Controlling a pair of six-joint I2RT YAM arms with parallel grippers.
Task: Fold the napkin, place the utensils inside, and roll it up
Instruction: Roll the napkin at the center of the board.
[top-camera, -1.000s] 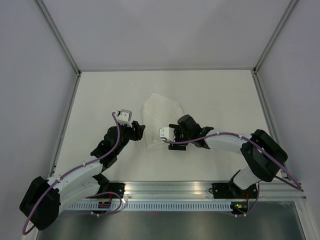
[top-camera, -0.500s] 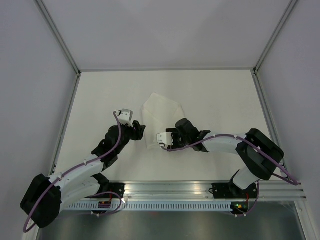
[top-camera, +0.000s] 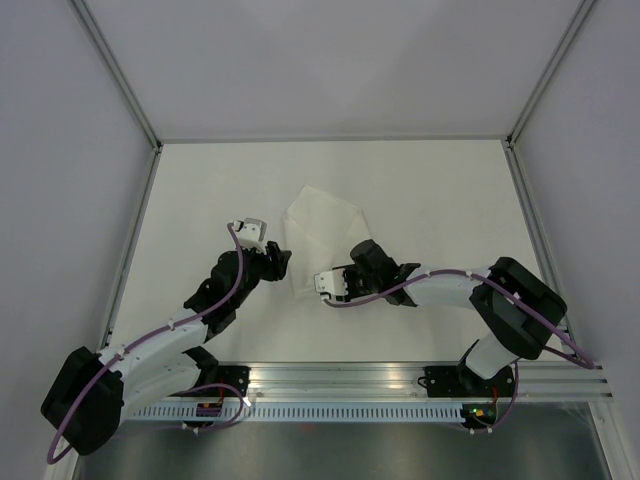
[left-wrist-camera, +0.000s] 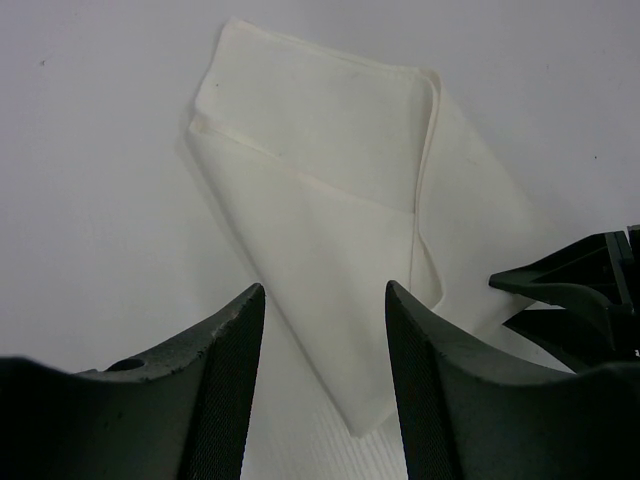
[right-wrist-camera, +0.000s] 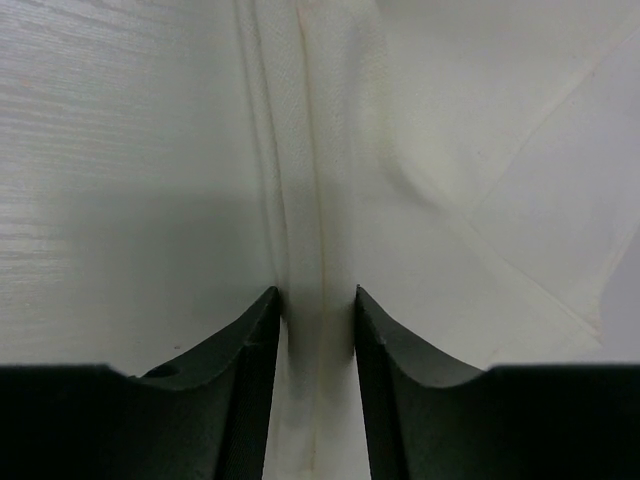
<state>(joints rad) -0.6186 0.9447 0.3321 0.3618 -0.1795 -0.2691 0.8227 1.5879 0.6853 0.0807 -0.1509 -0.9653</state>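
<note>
The white napkin (top-camera: 322, 222) lies folded on the table, one corner pointing at the arms. It also shows in the left wrist view (left-wrist-camera: 340, 200) and the right wrist view (right-wrist-camera: 450, 150). My right gripper (top-camera: 338, 280) is low over the napkin's near right edge, and its jaws (right-wrist-camera: 316, 292) are closing around a raised fold of cloth. My left gripper (top-camera: 282, 258) is open and empty beside the napkin's left edge, with the near corner lying on the table beyond its fingers (left-wrist-camera: 323, 290), untouched. No utensils are in view.
The white table (top-camera: 200, 200) is bounded by metal frame rails at the back and both sides. The right gripper's black fingers (left-wrist-camera: 580, 290) show at the right edge of the left wrist view, close to the napkin's near corner.
My right gripper has hardly moved, staying low at the napkin's edge while it closes. The left arm has hardly moved.
</note>
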